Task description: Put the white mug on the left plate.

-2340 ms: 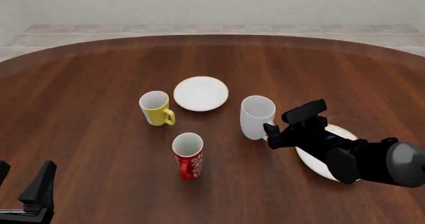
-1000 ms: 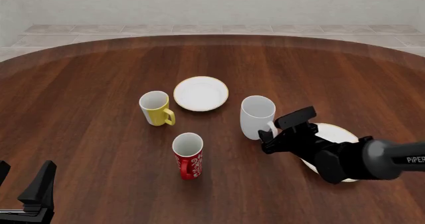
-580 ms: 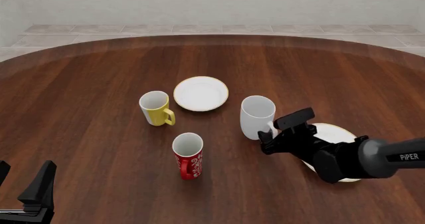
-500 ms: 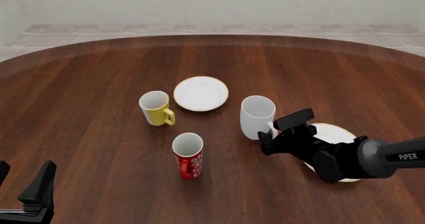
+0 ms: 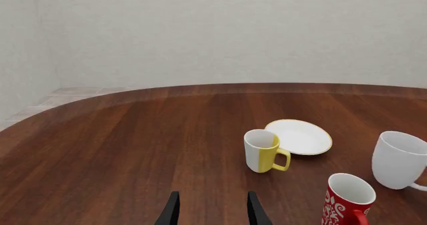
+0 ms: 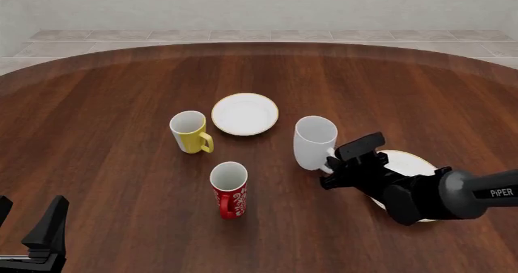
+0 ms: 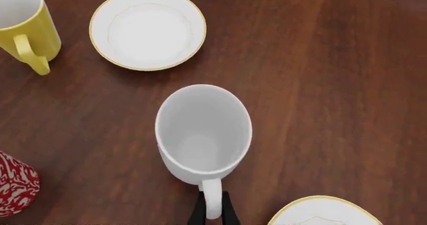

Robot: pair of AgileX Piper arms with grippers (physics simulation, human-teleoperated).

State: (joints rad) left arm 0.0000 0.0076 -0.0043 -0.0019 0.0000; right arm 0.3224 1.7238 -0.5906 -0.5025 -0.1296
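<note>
Left claw [image 6: 33, 233] idle at near-left corner of worktop [image 6: 105, 103], fingers spread, nothing held. Yellow mug [image 6: 190, 131] next, red patterned mug [image 6: 229, 189] nearer me. Left plate [image 6: 244, 113] bare, behind and between them. White mug [image 6: 314, 142] upright on worktop just right of it, handle toward my right claw [image 6: 338, 159] — fingers pinched on handle loop, per wrist view. Mug glossy, rigid, likely slippery and chippable; handle grip lets it swing — lift slow. Larger plate [image 6: 409, 162] under my right arm.
</note>
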